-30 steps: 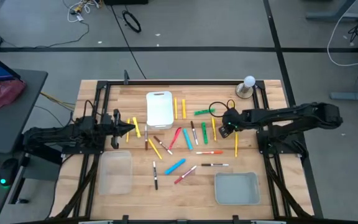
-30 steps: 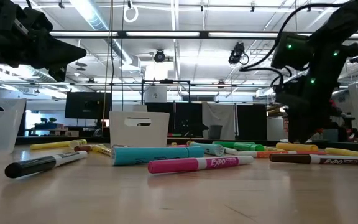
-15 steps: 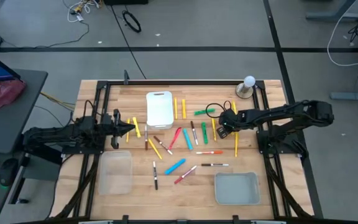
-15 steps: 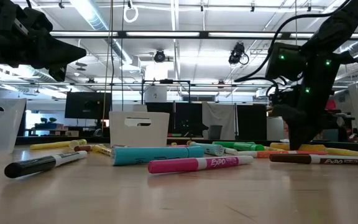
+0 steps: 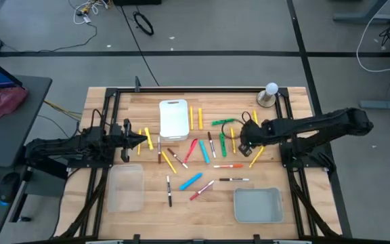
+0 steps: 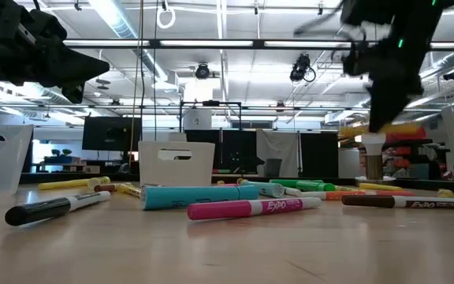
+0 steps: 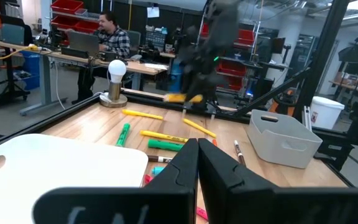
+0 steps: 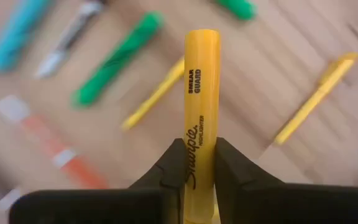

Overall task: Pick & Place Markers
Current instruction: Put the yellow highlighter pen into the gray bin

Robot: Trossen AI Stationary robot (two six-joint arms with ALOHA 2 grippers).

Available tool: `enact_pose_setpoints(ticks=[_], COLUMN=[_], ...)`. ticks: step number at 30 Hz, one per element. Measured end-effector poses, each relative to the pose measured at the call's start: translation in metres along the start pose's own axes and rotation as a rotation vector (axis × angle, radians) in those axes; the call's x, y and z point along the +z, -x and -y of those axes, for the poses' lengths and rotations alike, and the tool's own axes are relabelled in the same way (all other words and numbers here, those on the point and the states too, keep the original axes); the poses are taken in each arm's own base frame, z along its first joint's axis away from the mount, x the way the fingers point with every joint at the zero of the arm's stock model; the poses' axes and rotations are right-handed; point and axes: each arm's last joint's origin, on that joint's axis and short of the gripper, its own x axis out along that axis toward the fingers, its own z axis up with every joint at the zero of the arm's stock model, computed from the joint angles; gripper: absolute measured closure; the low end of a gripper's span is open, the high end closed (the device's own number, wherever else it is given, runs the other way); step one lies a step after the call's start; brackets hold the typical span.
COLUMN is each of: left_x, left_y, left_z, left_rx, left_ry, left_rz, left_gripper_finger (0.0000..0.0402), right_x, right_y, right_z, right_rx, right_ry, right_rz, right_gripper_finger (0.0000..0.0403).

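Note:
Many markers lie scattered on the wooden table [image 5: 290,108]: yellow, green [image 5: 222,144], light blue [image 5: 190,181], pink [image 6: 251,207] and slim white or dark ones. My right gripper [image 5: 247,144] hangs above the right-hand group, shut on a yellow highlighter marker [image 8: 201,93], which also shows high up in the low view [image 6: 396,126]. My left gripper [image 5: 144,137] waits shut and level over the table's left part, touching nothing; its fingers [image 7: 197,158] fill the bottom of its own wrist view. My right gripper pinches the yellow marker's printed barrel [image 8: 199,158] between its two fingers, one on each long side. The fingers come steeply from above and lie across the marker. The marker is lifted clear of the table, about level, its long part sticking out past the fingers.
A white tray [image 5: 173,118] stands at the far middle. Two trays sit at the near edge, a clear one on the left [image 5: 126,188] and a grey one on the right [image 5: 257,205]. A light bulb on a base [image 5: 271,91] stands at the far right corner. People sit at desks beyond the table [image 7: 107,37].
My right gripper, down among the markers a second ago, has risen well above the table with a yellow marker in its fingers. That marker is now lifted clear. The markers around it lie as before, except a yellow one beneath the gripper, which has turned.

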Motion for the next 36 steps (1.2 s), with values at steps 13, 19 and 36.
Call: enact_pose_setpoints(ticks=[13,19,36], left_x=[0.000,0.000,0.000], left_y=[0.000,0.000,0.000], left_z=[0.000,0.000,0.000], left_rx=[0.000,0.000,0.000], left_ry=[0.000,0.000,0.000], left_rz=[-0.001,0.000,0.000], left_gripper_finger=[0.0385,0.0385,0.0385], right_x=[-0.080,-0.134,-0.128], right_y=[0.094,0.082,-0.001], right_z=[-0.097,-0.127,-0.161], right_rx=[0.555,0.494,0.262], right_ry=[0.226,0.365,0.653], right_rz=[-0.172,-0.277,-0.324], right_gripper_finger=[0.0357,0.0357,0.0352])
